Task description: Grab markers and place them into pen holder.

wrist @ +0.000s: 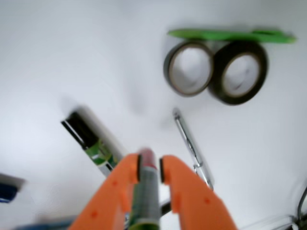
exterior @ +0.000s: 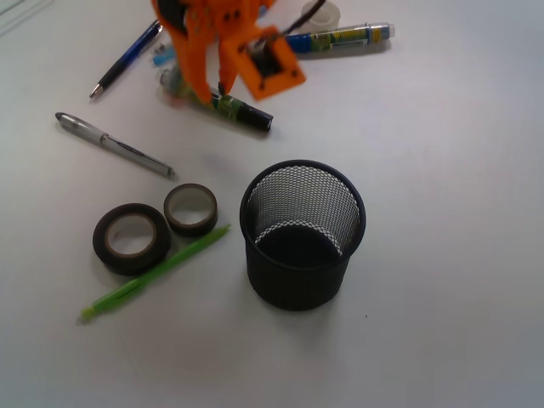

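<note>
My orange gripper [exterior: 206,92] [wrist: 149,168] is shut on a red-capped marker [wrist: 146,191], which lies lengthwise between the jaws with its cap at the fingertips. In the front view the arm hides most of that marker. A black-capped marker [exterior: 241,111] [wrist: 89,139] lies on the table just beside the gripper. Another marker with a blue cap [exterior: 340,38] lies at the back right. The black mesh pen holder [exterior: 297,285] stands upright in front of the gripper, some way nearer the camera, with nothing showing inside.
A silver pen [exterior: 115,145] [wrist: 191,146] and a blue pen [exterior: 127,58] lie at the left. Two dark tape rolls [exterior: 132,238] [exterior: 190,209] and a lime-green pencil [exterior: 153,274] lie left of the holder. A white tape roll [exterior: 327,13] sits at the back.
</note>
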Motion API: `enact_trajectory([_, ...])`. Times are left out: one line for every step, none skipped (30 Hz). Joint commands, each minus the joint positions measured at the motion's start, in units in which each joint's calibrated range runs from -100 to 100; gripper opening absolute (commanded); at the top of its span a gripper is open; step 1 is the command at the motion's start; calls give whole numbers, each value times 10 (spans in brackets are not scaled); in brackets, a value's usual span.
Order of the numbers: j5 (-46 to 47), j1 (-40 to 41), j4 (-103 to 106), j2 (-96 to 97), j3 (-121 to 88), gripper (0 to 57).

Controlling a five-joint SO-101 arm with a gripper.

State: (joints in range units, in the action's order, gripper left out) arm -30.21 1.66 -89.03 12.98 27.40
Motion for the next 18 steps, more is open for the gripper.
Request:
enact_trajectory([-55, 21, -4, -36, 107, 5])
enact_trajectory([-71, 27, -3, -34, 132, 5])
enact_trajectory([-87, 33, 7, -34, 152, 5])
enact_trajectory([-99, 40, 21, -33, 167, 5])
enact_trajectory([-105, 46, 39, -33, 176, 5])
enact_trajectory([-108, 50, 56, -33, 179, 5])
enact_trajectory([-109, 51, 62, -33, 179, 5])
enact_trajectory([-109, 53, 59, -32, 177, 5])
enact_trajectory([-107, 53, 52, -32, 177, 5])
enact_trajectory([-105, 53, 42, -32, 175, 5])
enact_trajectory([-98, 52, 36, -32, 167, 5])
enact_trajectory([-90, 49, 33, -32, 156, 5])
enact_trajectory([-84, 47, 34, -32, 141, 5])
enact_trajectory([-76, 44, 35, -32, 123, 5])
enact_trajectory([-65, 35, 31, -32, 103, 5])
enact_trajectory([-49, 26, 29, -32, 77, 6])
enact_trajectory([-31, 17, 27, -32, 46, 9])
enact_trajectory([-15, 5, 27, -32, 12, 25])
